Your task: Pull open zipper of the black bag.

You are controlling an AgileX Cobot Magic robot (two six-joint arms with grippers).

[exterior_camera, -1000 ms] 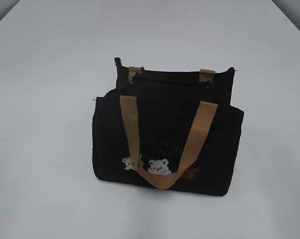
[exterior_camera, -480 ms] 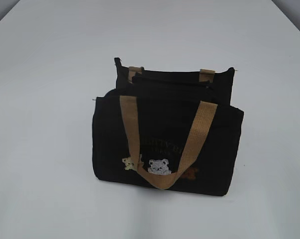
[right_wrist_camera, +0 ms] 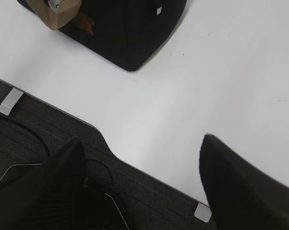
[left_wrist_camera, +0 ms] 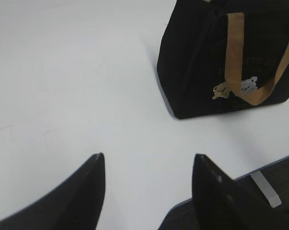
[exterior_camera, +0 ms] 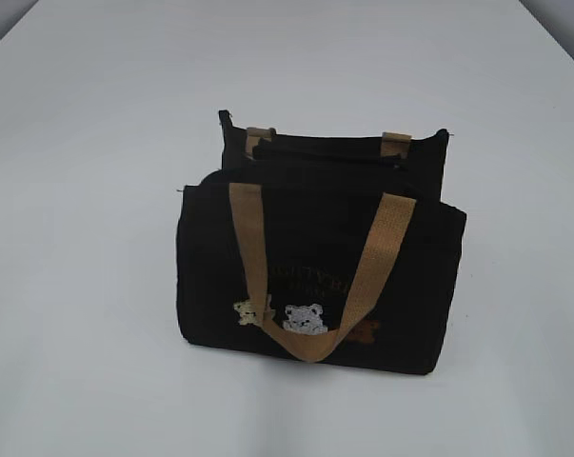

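The black bag stands upright in the middle of the white table, its front with the small bear patches facing me. One tan handle hangs down over the front. The zipper runs as a dark line along the top; I cannot make out its pull tab. Neither arm shows in the exterior view. My left gripper hovers open over bare table, well short of the bag. My right gripper is open above the table's front edge, with a corner of the bag far ahead.
The white table spreads wide on all sides of the bag. Its front edge has metal brackets, and dark carpet with cables lies below it. The same table edge shows in the left wrist view.
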